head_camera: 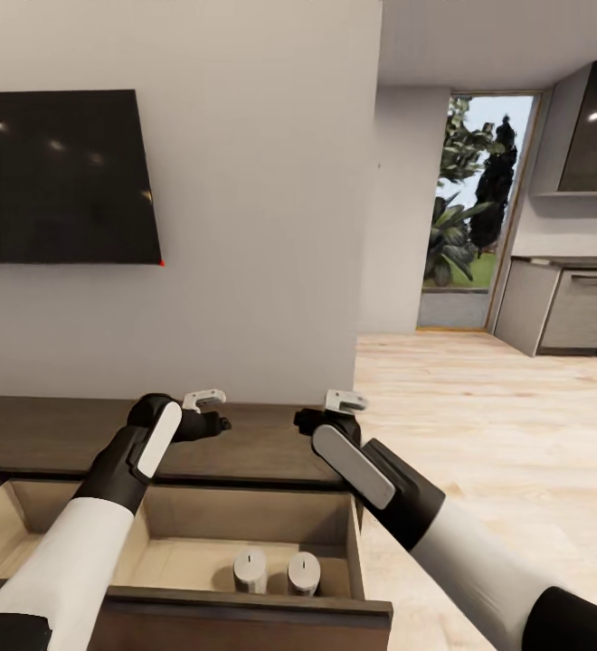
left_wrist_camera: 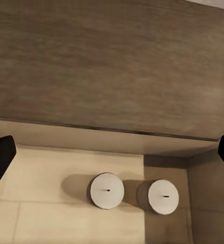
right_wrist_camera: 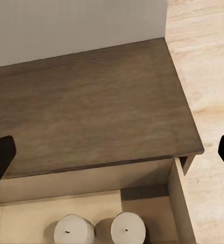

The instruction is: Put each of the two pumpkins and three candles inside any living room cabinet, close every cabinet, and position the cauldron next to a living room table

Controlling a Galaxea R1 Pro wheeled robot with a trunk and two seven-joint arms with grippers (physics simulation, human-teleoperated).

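A dark television [head_camera: 59, 176] hangs on the grey wall above and to the left of both arms. The left gripper [head_camera: 215, 418] hovers over the flat top of the cabinet [head_camera: 45, 434], a long, low, dark brown unit; its fingers stand wide apart with nothing between them, and the left wrist view shows only their dark tips at the two edges of the picture. Below and nearer the robot than this gripper, the cabinet's drawer [head_camera: 199, 529] stands pulled out, its pale interior open to view. Two candles stand upright on the drawer floor near its right wall, just beside each other: the left candle [head_camera: 250, 570] [left_wrist_camera: 107, 190] [right_wrist_camera: 74, 230] and the right candle [head_camera: 303, 572] [left_wrist_camera: 163, 196] [right_wrist_camera: 127, 229], each a short pale cylinder with a flat top and a tiny dark wick mark. They sit between the two grippers and below them, closer to the robot. The right gripper [head_camera: 309, 418] hangs over the right end of the cabinet top, its fingers also spread wide and holding nothing. To the right of this gripper the light wooden floor [head_camera: 497, 434] runs back to a glass door [head_camera: 475, 208] with greenery outside and grey kitchen units [head_camera: 570, 303].
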